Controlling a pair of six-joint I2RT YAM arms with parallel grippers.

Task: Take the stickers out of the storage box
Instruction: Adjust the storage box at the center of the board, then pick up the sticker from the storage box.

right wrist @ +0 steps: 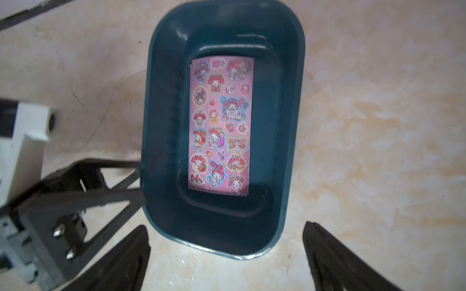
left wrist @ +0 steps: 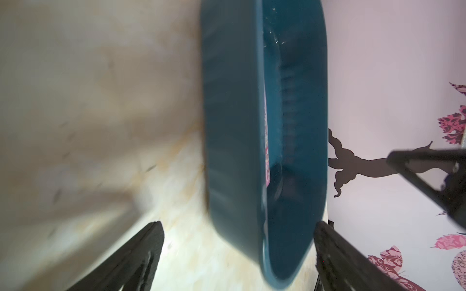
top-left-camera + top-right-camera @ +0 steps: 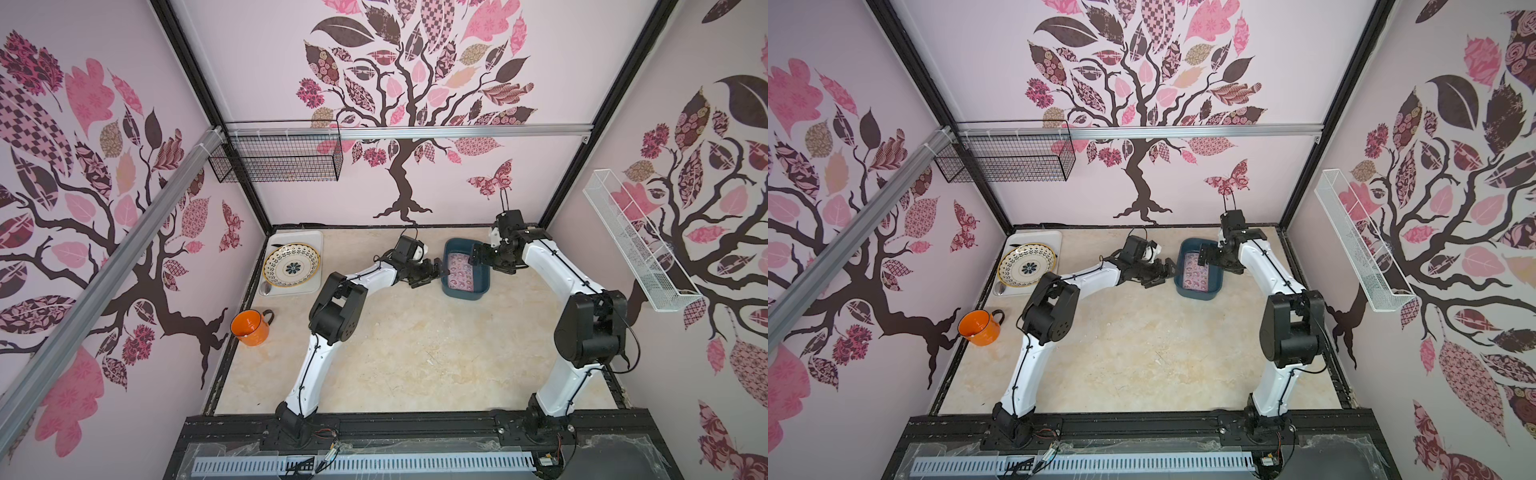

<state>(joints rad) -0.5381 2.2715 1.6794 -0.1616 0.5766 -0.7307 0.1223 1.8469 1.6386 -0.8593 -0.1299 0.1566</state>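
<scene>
- My right gripper (image 1: 225,225) hangs over one end of the storage box (image 1: 161,126). Its jaws are wide apart and hold nothing.
- My left gripper (image 2: 238,224) is wide apart and empty too, just beside the box's long wall.
- The stickers (image 1: 219,126) lie flat on the box floor. I see only a pink, glittery top sheet.
- I think they are light, thin, bendy and slippery, so I would pinch a short edge.
- The box is smooth, hard, dark blue plastic with round corners. It may slide on the smooth table (image 1: 378,126).
</scene>
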